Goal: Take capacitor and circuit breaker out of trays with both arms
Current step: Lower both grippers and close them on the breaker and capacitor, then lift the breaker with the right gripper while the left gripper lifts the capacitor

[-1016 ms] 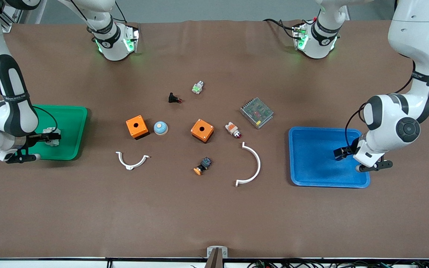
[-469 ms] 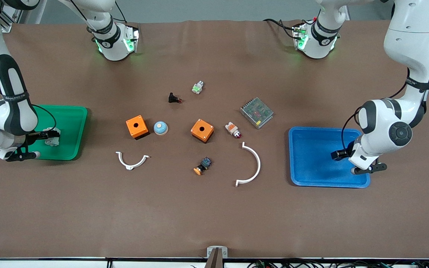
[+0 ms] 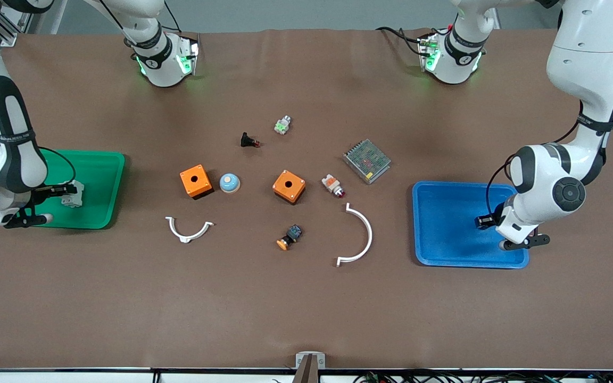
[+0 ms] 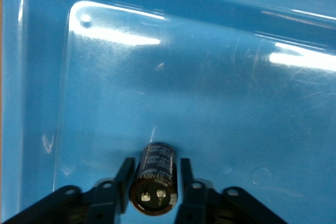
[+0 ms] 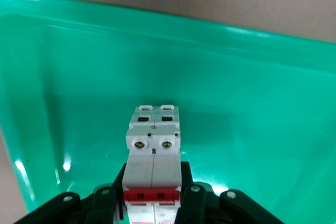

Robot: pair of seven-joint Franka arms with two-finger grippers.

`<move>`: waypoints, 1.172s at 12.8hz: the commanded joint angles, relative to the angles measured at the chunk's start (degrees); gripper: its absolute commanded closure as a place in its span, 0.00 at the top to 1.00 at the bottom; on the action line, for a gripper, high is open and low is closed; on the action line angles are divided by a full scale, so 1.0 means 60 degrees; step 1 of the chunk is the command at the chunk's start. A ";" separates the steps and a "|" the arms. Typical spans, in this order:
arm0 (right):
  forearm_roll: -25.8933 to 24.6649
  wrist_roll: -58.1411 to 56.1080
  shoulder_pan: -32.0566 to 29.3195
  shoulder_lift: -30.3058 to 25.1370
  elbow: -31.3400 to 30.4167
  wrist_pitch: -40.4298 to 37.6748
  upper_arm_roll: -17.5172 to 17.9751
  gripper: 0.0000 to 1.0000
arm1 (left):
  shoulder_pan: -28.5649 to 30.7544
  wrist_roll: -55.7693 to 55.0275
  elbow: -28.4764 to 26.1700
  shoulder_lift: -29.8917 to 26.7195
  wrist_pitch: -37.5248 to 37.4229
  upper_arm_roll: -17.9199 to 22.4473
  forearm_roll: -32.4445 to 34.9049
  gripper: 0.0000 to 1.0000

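The capacitor (image 4: 156, 177), a small black cylinder with two silvery terminals, lies in the blue tray (image 4: 220, 87) between the fingers of my left gripper (image 4: 156, 164). A thin gap shows beside one finger, so this gripper is open. In the front view the left gripper (image 3: 481, 221) is low over the blue tray (image 3: 445, 234), at the left arm's end. My right gripper (image 5: 153, 167) is shut on the white-grey breaker (image 5: 153, 140) with red levers, low in the green tray (image 5: 247, 103). In the front view the breaker (image 3: 74, 194) sticks out past the right gripper (image 3: 63, 190).
Between the trays lie two orange boxes (image 3: 196, 181) (image 3: 289, 186), a blue-white dome (image 3: 229, 183), a black button (image 3: 248, 141), a white-orange button (image 3: 333, 185), a black-blue part with an orange cap (image 3: 289, 237), a metal mesh module (image 3: 367, 160) and two white curved clips (image 3: 189, 230) (image 3: 361, 236).
Both arms have shifted a little over their trays. The right gripper has drawn back toward the table's end, so more of the breaker shows. The left wrist has sunk toward the blue tray.
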 commanded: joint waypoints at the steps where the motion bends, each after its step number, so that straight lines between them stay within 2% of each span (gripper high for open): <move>1: 0.0020 -0.0067 0.0048 -0.0664 0.1471 -0.1733 0.0675 0.10 | 0.0061 0.0126 0.0125 0.0007 -0.0100 -0.0013 -0.0082 0.02; 2: 0.0020 -0.0038 0.0252 -0.0665 0.2335 -0.2233 0.0983 0.10 | 0.0061 0.0141 0.0139 -0.0037 -0.0100 -0.0013 -0.0082 0.00; 4: 0.0034 0.0748 0.1302 -0.0635 0.3059 -0.2253 0.1117 0.08 | -0.0041 -0.0034 0.0139 -0.0372 -0.0100 -0.0042 -0.0067 0.00; 6: 0.0049 0.2605 0.2475 -0.0577 0.3178 -0.2209 0.1132 0.08 | -0.0188 -0.0166 0.0197 -0.0797 -0.0479 -0.0363 -0.0082 0.00; 9: 0.0896 0.4702 0.3869 -0.0314 0.3178 -0.2077 0.1118 0.07 | -0.0188 -0.0881 0.1001 -0.0989 -0.1693 -0.1226 -0.0082 0.00; 11: 0.0957 0.5890 0.4660 -0.0109 0.3178 -0.1669 0.1118 0.07 | -0.0319 -0.1920 0.1544 -0.0902 -0.2296 -0.1856 -0.0082 0.00; 15: 0.0957 0.8147 0.6111 0.0739 0.3615 -0.1037 0.1118 0.07 | -0.1956 -0.4656 0.2523 -0.0230 -0.2283 -0.2005 0.0006 0.00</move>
